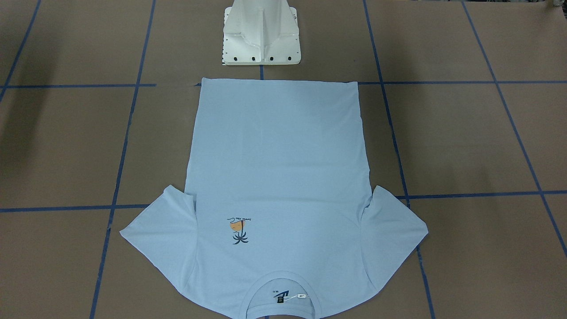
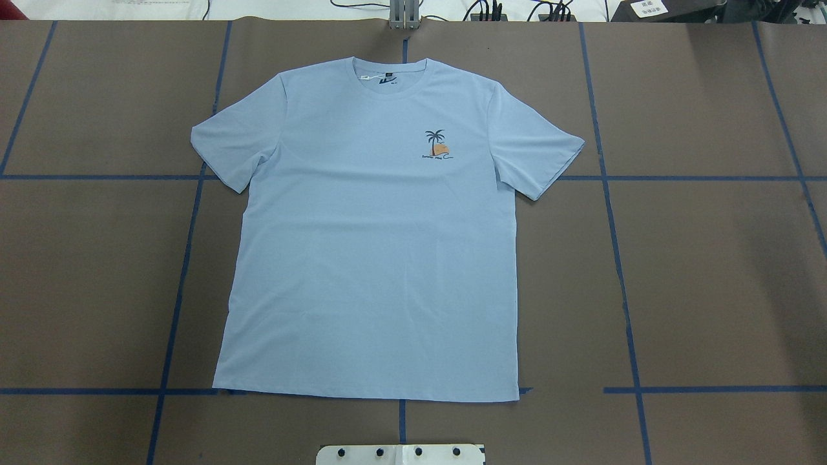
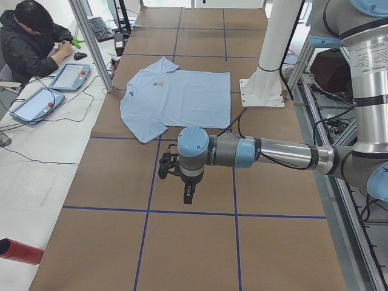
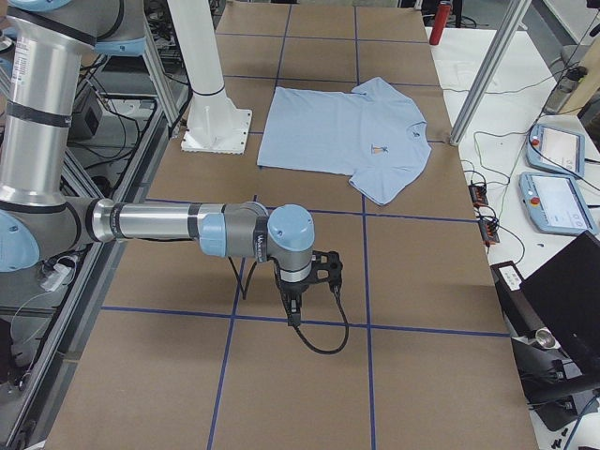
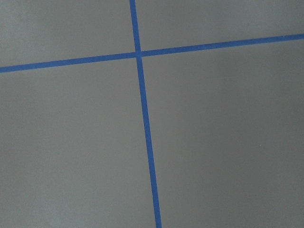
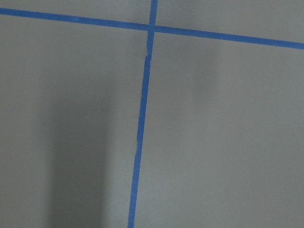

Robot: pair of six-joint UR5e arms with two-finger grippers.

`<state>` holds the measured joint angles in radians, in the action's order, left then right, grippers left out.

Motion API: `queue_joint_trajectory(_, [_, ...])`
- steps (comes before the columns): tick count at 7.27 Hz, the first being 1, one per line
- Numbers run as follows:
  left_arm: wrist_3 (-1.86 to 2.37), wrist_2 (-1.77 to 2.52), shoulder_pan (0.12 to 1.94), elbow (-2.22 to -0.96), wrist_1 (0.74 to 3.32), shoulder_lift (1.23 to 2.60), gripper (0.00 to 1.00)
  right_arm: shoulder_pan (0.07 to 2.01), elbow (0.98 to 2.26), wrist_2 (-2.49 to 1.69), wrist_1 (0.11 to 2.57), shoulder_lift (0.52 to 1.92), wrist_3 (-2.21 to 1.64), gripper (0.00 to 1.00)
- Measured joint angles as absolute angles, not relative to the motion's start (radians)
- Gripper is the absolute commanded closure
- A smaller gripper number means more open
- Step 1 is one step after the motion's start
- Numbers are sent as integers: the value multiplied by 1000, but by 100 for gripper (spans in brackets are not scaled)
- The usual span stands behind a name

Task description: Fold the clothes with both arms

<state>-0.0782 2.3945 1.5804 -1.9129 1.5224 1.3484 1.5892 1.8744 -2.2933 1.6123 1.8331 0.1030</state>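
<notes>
**Fold not yet begun: shirt lying flat, both arms hanging off to the sides.**

The light blue short-sleeved T-shirt (image 2: 368, 258) is lying spread face up in the middle of the brown paper-covered table (image 2: 711, 271). Its hem is sitting near the white pedestal base (image 1: 261, 35) and its round collar (image 2: 390, 72) is pointing at the far edge. Both sleeves are lying out, with no crease or fold showing, so to my eye the whole job is waiting. The silver-grey left arm (image 3: 260, 151) is holding its black left gripper (image 3: 189, 195) over bare table, well apart from the cloth. The silver-grey right arm (image 4: 169, 223) is doing likewise with the black right gripper (image 4: 292, 307) on the other side. From here I cannot tell whether either pair of fingers is apart or together.
</notes>
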Motion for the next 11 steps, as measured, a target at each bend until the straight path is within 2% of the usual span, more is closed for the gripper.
queue_joint_trajectory(3, [-79, 2396, 1580, -1929, 1523, 1348, 0, 1588, 1878, -2294, 1598, 1833, 101, 0])
queue_joint_trajectory(6, [-79, 2392, 1577, -1953, 1573, 1351, 0, 1582, 1880, -2308, 1424, 1813, 95, 0])
queue_joint_trajectory(8, [-80, 2389, 1576, -1932, 1728, 1374, 0, 1572, 1832, -2310, 1327, 1709, 93, 0])
queue_joint_trajectory(11, [-73, 2391, 1577, -1827, 1989, 1470, 0, 1568, 1732, -2312, 1307, 1558, 84, 0])
